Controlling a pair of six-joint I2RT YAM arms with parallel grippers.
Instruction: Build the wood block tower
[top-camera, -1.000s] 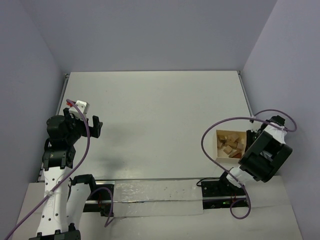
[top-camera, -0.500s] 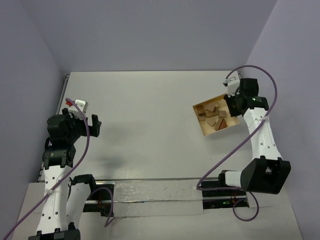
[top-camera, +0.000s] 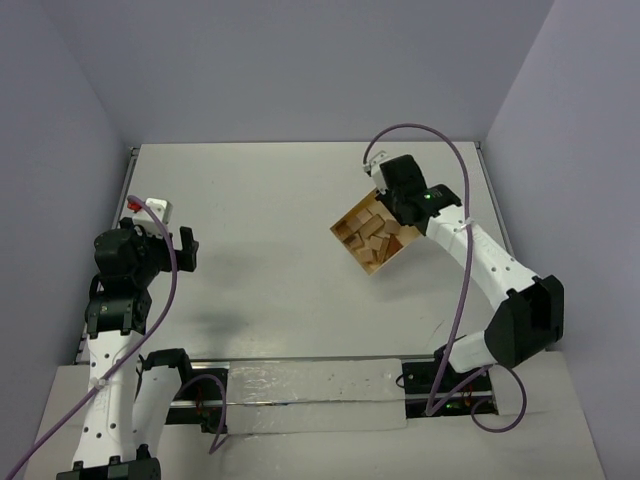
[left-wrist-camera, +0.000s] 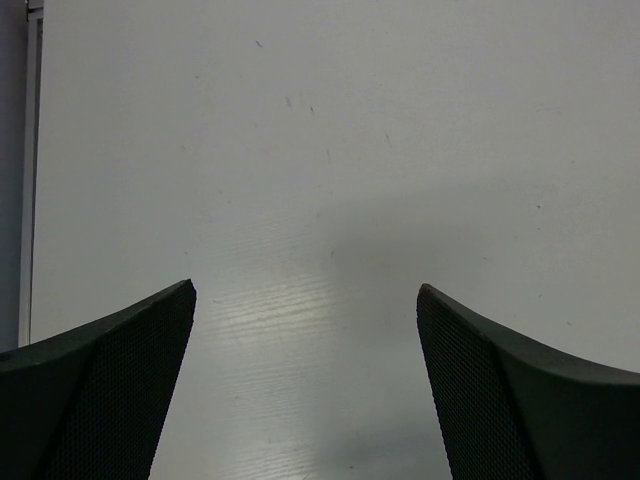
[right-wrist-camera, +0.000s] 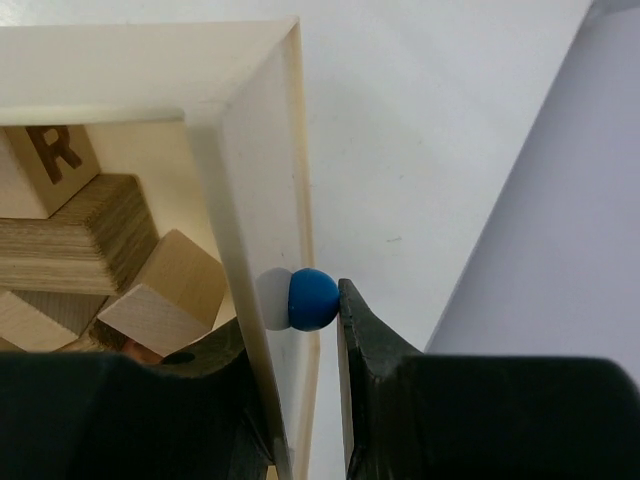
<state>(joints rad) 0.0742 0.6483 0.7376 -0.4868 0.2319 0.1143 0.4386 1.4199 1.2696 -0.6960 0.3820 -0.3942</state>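
Observation:
No wood block tower is in view. Several tan wooden blocks (top-camera: 372, 232) lie loose in a pale wooden tray (top-camera: 350, 250), which is tilted at the table's far right of centre. My right gripper (top-camera: 393, 205) is shut on the tray's far wall. In the right wrist view the gripper (right-wrist-camera: 290, 320) has one finger on each side of that wall (right-wrist-camera: 260, 180). A blue knob (right-wrist-camera: 312, 299) on the wall's outer face touches the outer finger. A block marked R (right-wrist-camera: 50, 170) and a plain cube (right-wrist-camera: 165, 290) lie inside. My left gripper (top-camera: 187, 250) (left-wrist-camera: 306, 290) stands open over bare table at the left.
Lilac walls enclose the white table (top-camera: 270, 200) on the left, back and right. The right wall (right-wrist-camera: 560, 200) stands well away from the right gripper. The right arm's purple cable (top-camera: 455, 170) arcs over the table's right part.
The right arm has swung the tray from the near right edge out to the far side and leftward toward the middle. The left arm has barely moved.

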